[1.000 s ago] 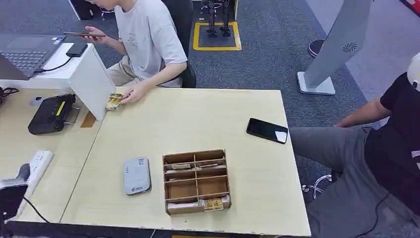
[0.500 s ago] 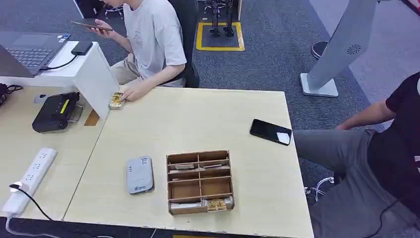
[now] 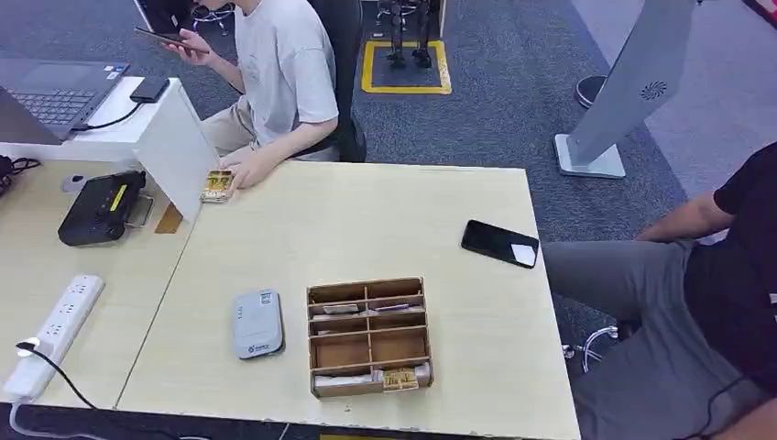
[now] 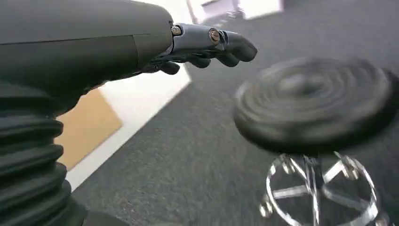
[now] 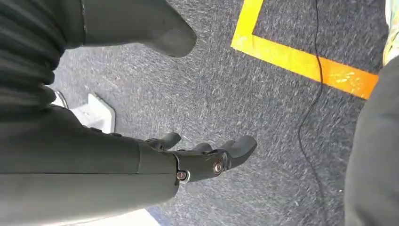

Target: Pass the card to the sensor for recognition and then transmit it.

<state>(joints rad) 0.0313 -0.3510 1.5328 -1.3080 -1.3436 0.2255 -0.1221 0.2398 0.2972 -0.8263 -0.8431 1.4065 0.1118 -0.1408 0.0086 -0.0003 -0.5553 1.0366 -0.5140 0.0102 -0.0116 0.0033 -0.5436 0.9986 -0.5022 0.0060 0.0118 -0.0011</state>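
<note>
A wooden compartment box [image 3: 369, 335] sits near the front of the pale table [image 3: 366, 220]. It holds cards, one of them patterned gold in its front right slot [image 3: 397, 377]. The grey card sensor [image 3: 257, 323] lies just left of the box. My left hand [image 4: 207, 47] hangs over dark carpet with nothing in it. My right hand [image 5: 207, 157] also hangs empty above the carpet, thumb well apart from the fingers.
A person seated at the far side rests a hand by a gold card stack [image 3: 216, 185] next to a white board [image 3: 174, 147]. A black phone [image 3: 499, 243] lies at the right. A second person sits off the right edge. A stool [image 4: 315, 103] stands near my left hand.
The head camera has shifted slightly, so the whole scene sits differently. A dark shape at the lower left edge one second ago is out of the picture. The table's objects have not moved.
</note>
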